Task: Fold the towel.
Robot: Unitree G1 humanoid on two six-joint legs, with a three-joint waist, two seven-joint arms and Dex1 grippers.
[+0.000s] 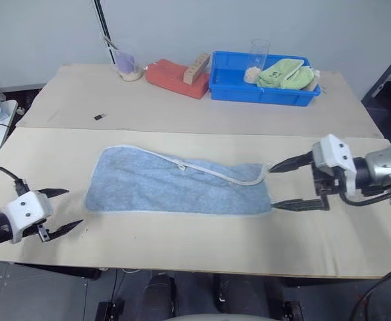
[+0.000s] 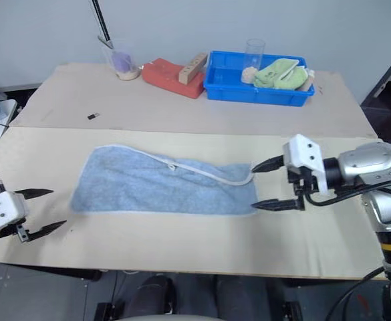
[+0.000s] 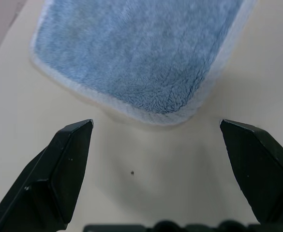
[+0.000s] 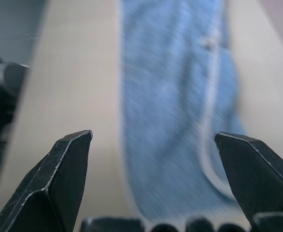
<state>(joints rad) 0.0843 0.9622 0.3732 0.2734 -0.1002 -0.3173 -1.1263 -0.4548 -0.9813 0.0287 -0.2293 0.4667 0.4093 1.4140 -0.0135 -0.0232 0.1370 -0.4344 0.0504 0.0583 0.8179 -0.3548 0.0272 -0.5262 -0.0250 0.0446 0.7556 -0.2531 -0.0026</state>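
Both end effectors, left (image 1: 60, 210) and right (image 1: 289, 184), gape wide beside the towel (image 1: 175, 184), no legible writing.

Before me stands a pale wooden table (image 1: 182, 247) made of two light plywood boards, a seam running between them. Behind it rises a plain grey-white wall (image 1: 182, 27). Below the near edge I glimpse dark grey floor (image 1: 48, 294).

Towel (image 1: 175, 187): light blue terry, white edging. Bin (image 1: 228, 85), upper right of frame: bright blue, holding a light green cloth (image 1: 285, 73). Block (image 1: 172, 77), upper centre: red-orange; table (image 1: 182, 107): pale beige.
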